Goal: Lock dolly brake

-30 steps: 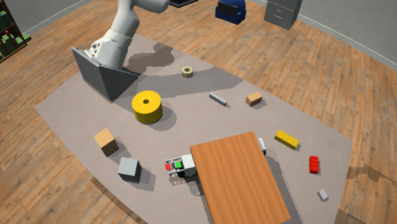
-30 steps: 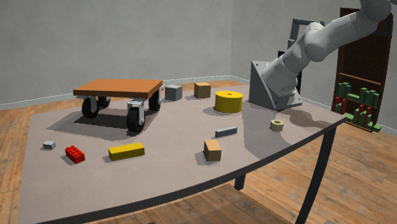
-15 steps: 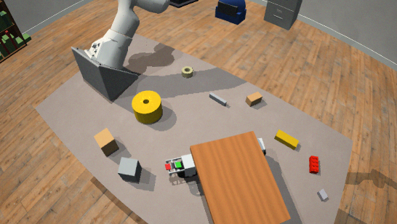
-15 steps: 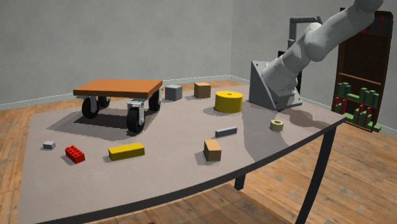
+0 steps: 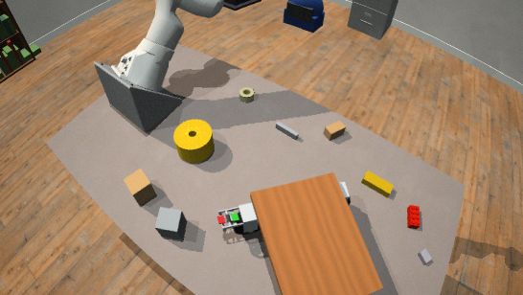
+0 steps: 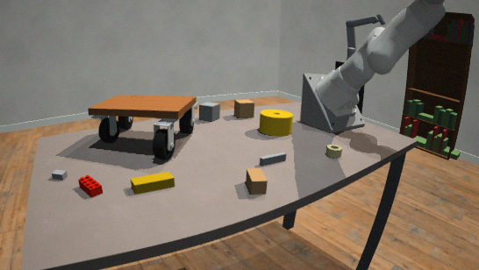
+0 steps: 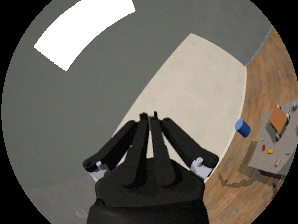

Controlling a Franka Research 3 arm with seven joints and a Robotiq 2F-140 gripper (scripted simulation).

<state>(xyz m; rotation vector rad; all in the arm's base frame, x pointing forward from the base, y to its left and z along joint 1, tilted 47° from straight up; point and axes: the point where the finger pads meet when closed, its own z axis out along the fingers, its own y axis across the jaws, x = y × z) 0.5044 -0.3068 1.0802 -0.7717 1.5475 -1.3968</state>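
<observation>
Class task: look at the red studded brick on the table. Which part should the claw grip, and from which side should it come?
Probably from straight above, pinching the two long sides of the red studded brick. It lies flat, so its long walls are parallel and the narrow width suits the claw. The small grey block nearby stands apart from it.

The top view is looking steeply down from high above the bench [image 5: 86, 144], taking in nearly all of its surface and the arm's base [image 5: 139, 107] at upper left. The exterior view is standing off to one side at about bench [image 6: 219, 210] height, facing across it toward the base [image 6: 313, 110] and a bookshelf [image 6: 412, 66] behind. Both are sharing the whole bench surface. The wrist view is riding just behind the hand [image 7: 150, 121], facing upward at the wall and ceiling, with the floor far off.
</observation>
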